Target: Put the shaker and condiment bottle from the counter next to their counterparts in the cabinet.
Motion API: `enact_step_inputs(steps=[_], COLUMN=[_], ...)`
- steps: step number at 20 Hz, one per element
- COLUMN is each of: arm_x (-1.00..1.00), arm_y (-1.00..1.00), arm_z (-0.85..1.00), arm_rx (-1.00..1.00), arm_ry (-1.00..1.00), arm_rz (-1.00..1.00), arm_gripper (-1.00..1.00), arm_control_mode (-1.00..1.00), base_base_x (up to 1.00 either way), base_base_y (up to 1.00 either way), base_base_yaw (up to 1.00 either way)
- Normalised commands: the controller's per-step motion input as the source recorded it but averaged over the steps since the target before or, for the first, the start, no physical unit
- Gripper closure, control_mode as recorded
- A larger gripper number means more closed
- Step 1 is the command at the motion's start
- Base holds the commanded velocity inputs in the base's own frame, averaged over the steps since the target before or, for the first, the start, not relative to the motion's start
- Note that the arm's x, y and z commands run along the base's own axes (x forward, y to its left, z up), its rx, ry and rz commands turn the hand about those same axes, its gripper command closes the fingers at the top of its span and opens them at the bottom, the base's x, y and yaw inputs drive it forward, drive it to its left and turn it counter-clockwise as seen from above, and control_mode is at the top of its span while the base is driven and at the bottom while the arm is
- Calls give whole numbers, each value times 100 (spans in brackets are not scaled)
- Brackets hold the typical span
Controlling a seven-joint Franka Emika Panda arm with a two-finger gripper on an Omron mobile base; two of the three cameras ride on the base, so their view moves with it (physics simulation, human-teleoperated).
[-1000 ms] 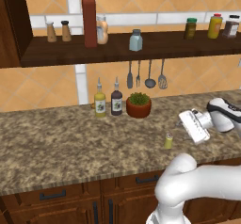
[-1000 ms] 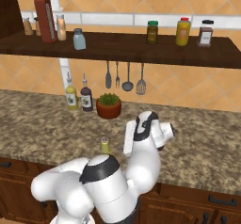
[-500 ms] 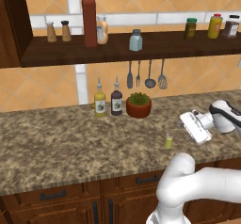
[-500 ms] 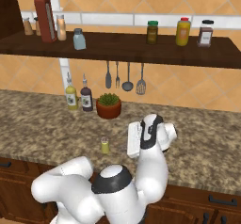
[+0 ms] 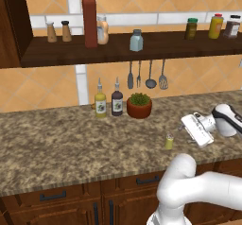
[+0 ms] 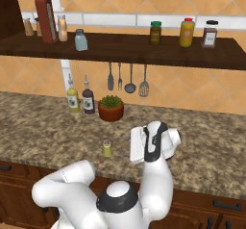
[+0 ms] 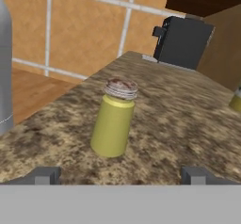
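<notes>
In the left base view my arm rises from the lower right, bends at the elbow and reaches low over the counter (image 5: 56, 143). My gripper (image 5: 178, 128) points sideways at the shaker (image 5: 169, 141), which stands upright on the granite just beside my fingertips, not touched. My fingers are spread wide with nothing between them. On the cabinet (image 5: 123, 49) above, the condiment bottle (image 5: 89, 17) stands tall and red with a green cap, just beside a squat peach-and-white bottle (image 5: 102, 30). A pale blue-grey shaker (image 5: 136, 40) stands further right on the same shelf, apart from both.

In the right base view my forearm rises from the lower left and folds over, so the hand lies level above the counter. The gripper (image 6: 129, 148) faces left toward the shaker (image 6: 107, 148), near it but apart. The red condiment bottle (image 6: 45, 15) stands at the shelf's left end, with the blue-grey shaker (image 6: 80, 39) to its right.

In the hand view my two dark fingertips (image 7: 47, 175) stand far apart at the bottom. The shaker (image 7: 114, 119) stands ahead between them: a small yellow-green cylinder with a pale grey cap, leaning in this rolled view.
</notes>
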Motion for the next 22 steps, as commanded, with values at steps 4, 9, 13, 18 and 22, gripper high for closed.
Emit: enact_step_inputs(steps=[4, 9, 13, 18, 22], arm_x=[-9, -10, 0, 0, 0], arm_y=[14, 12, 19, 20, 9], arm_z=[-12, -8, 0, 0, 0], arm_rx=[0, 0, 0, 0, 0], arm_ry=[0, 0, 0, 0, 1], arm_rz=[0, 0, 0, 0, 0], arm_gripper=[-100, -100, -100, -100, -100], arm_control_mode=[-100, -100, -100, -100, -100], base_base_x=[0, 0, 0, 0, 0], base_base_y=[0, 0, 0, 0, 0], base_base_yaw=[0, 0, 0, 0, 0])
